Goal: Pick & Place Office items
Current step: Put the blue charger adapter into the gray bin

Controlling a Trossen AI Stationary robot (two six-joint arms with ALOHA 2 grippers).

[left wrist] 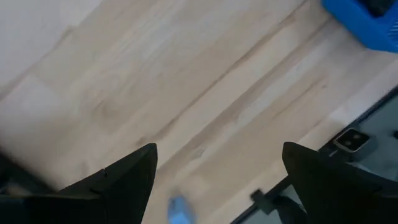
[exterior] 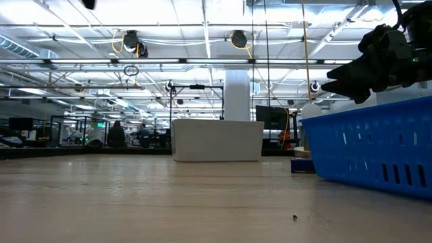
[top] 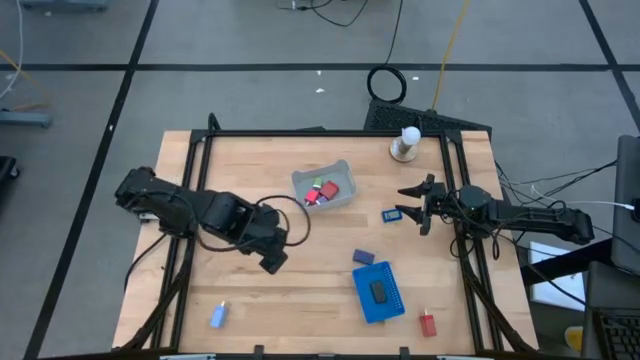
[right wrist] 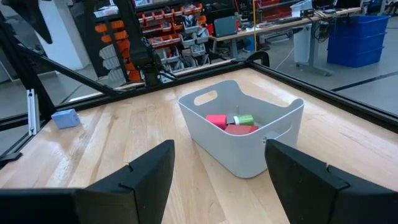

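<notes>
- The left gripper (top: pixel 274 262) hangs over bare wood near the table's middle, a bit below and left of the bin (top: pixel 323 186). Its wrist view shows the two fingers (left wrist: pixel 127 177) spread wide with nothing between them.
- The right gripper (top: pixel 410 200) sits at the right side of the table, pointing at the bin, jaws apart and empty. A small blue piece (top: pixel 392 214) lies just beside its fingertips; can't tell if they touch.
- The bin holds a few items: a red block (right wrist: pixel 217 121), a green one (right wrist: pixel 244 119) and another red bit, partly hidden by the bin wall. From above they're a tiny jumble and more colours are hard to separate.
- The blue tray (top: pixel 378 292) sits lower right of centre with one black piece (top: pixel 379 290) in it.
- A dark blue block (top: pixel 363 257) lies just above the tray, apart from it.
- A red block (top: pixel 428 324) is near the bottom edge, right of the tray.
- A light blue piece (top: pixel 218 316) sits well off at bottom left. In the left wrist view it's just a blur, cut off by the edge.
- A white knob-like thing (top: pixel 406 143) stands at the top right; no clue what it is.
- The low view is blocked only at the right by the tray wall (exterior: pixel 378 152), with the right gripper (exterior: pixel 337 77) poking in above it.
</notes>
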